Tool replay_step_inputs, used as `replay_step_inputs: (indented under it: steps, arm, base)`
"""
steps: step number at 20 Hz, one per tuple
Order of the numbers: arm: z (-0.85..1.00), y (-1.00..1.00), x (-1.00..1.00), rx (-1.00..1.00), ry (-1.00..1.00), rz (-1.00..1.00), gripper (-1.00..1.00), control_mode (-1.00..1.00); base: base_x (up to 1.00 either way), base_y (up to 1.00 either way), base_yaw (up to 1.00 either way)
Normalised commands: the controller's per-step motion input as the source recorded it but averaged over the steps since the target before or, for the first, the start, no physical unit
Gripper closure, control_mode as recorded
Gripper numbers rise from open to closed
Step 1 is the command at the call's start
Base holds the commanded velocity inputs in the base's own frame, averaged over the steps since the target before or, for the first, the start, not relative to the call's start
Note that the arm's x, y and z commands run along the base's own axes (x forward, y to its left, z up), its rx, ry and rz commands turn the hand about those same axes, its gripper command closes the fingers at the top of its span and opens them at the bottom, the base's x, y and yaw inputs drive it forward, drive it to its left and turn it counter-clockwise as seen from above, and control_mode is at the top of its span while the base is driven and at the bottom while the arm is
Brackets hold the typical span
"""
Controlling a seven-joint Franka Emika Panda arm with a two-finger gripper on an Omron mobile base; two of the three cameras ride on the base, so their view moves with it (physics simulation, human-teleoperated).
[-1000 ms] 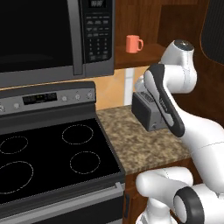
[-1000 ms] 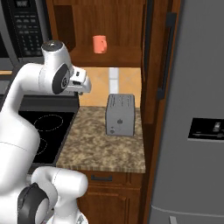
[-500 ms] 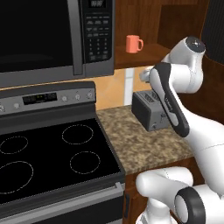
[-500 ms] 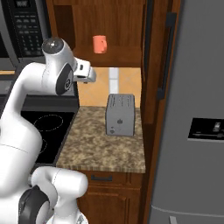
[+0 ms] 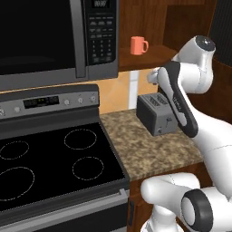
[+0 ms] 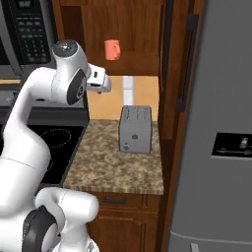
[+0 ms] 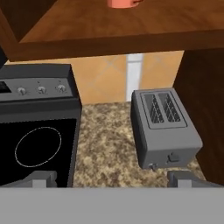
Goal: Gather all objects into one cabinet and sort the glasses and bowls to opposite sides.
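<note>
A coral-orange handled mug [image 5: 139,45] stands upright on the bottom shelf of the open reddish-brown wall cabinet [image 5: 181,22]. The mug [image 6: 112,49] sits toward the shelf's left, and its lower edge [image 7: 124,3] shows at the top of the hand view. My gripper [image 6: 104,85] hangs below and in front of the shelf, above the counter, apart from the mug. In the hand view its fingertips [image 7: 43,178] stand wide apart with nothing between them, so my gripper [image 7: 113,179] is open. The other objects are out of view.
A grey toaster [image 6: 135,129] stands on the granite counter [image 6: 108,167] under the cabinet. The cabinet door [image 6: 189,54] with its black bar handle stands open on the right. A black stove [image 5: 50,158] and microwave [image 5: 54,36] lie left; a grey fridge [image 6: 221,123] is on the right.
The arm has lifted and the hand has risen toward the cabinet shelf. The mug and toaster have not moved. The jaws stay wide.
</note>
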Motion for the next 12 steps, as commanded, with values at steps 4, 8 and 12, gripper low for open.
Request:
replay_step_inputs:
  steps: [4, 8, 12]
  arm:
    - [0.21, -0.16, 0.06, 0.04, -0.15, 0.17, -1.0, -1.0]
    - [0.59, -0.08, 0.28, 0.0, -0.22, 0.12, -1.0, -1.0]
    - [0.22, 0.0, 0.52, 0.0, -0.04, 0.1, -1.0, -1.0]
  base:
    - [0.0, 0.0, 0.0]
    - [0.0, 0.0, 0.0]
    - [0.0, 0.0, 0.0]
